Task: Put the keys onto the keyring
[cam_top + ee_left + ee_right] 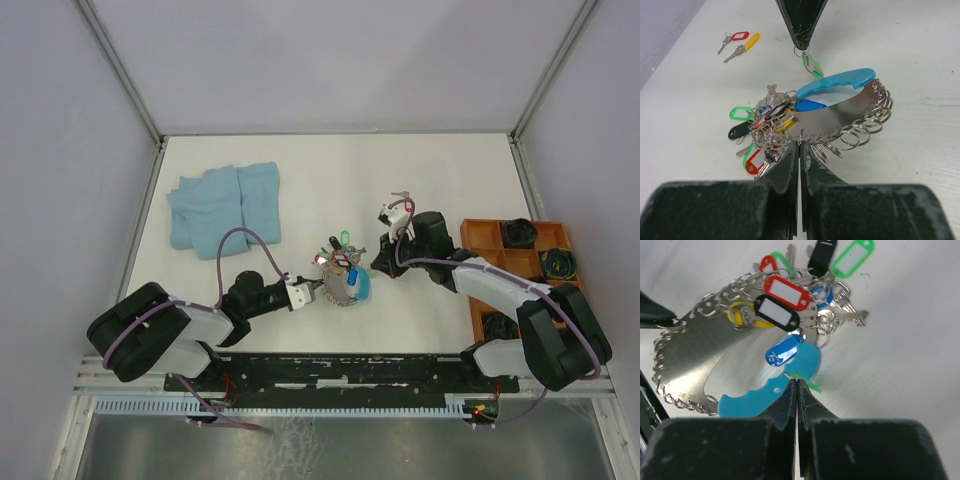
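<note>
The keyring is a curved metal plate edged with many split rings and fitted with a blue handle. Several tagged keys hang bunched at one end. My left gripper is shut on the plate's near edge. My right gripper comes in from the far side, shut on the small ring of a green-tagged key just above the blue handle. In the right wrist view only a corner of the green tag shows beside the closed fingertips. A red-tagged key and a yellow-tagged key lie loose beyond.
A folded blue towel lies at the back left. An orange compartment tray holding black round parts stands at the right edge. White walls enclose the table on three sides.
</note>
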{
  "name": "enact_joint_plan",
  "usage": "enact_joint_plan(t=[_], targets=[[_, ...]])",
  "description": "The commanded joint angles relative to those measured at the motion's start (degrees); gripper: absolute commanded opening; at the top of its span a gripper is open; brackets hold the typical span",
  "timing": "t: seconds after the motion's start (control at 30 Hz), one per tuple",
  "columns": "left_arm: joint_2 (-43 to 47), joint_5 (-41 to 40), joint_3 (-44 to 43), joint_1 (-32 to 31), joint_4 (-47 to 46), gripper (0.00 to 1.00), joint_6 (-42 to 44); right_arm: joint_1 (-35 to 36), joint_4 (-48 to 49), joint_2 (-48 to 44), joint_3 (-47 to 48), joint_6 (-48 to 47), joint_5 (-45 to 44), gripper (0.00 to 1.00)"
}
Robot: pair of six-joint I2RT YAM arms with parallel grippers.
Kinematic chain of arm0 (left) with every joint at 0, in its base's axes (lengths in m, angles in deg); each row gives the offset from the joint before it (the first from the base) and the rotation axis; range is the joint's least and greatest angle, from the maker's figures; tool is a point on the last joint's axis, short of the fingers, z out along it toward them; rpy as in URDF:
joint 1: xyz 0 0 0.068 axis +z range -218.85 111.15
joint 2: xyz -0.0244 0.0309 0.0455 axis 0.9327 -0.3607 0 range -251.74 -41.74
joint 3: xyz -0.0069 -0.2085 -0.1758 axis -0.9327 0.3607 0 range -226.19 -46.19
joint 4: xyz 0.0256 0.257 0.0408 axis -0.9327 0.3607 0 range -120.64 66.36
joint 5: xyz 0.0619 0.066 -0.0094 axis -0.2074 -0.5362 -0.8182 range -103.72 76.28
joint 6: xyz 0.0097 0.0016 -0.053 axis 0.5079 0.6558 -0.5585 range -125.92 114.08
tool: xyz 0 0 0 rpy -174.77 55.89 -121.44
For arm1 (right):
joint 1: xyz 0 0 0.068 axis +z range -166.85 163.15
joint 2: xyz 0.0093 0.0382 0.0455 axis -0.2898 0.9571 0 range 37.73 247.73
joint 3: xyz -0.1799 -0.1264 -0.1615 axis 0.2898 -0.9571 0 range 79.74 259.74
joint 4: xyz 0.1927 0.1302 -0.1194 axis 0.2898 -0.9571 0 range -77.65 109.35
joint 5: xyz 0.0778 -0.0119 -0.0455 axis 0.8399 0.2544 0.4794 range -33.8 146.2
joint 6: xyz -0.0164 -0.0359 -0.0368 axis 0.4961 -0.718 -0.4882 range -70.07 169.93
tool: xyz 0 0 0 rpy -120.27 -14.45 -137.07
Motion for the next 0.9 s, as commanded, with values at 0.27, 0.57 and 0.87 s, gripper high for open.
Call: enact_joint_plan(t=[0.27,0.57,0.87], targets=[[-1.96,6.05,0.3,2.37,-9.4,0.03,-3.9,0.12,3.34,-1.04,3.34,-20.32,24.98,0.01],[-4.75,10.65,-1.54,2.49,-7.75,0.03,-3.29,7.71,15.65,-0.85,-1.69,-23.69,19.05,0.01],[-4.43,14.63,-2.39,4.31,-5.01,0.03,-3.9,13.18,23.18,-0.05,-5.21,-23.91,16.62,0.01]])
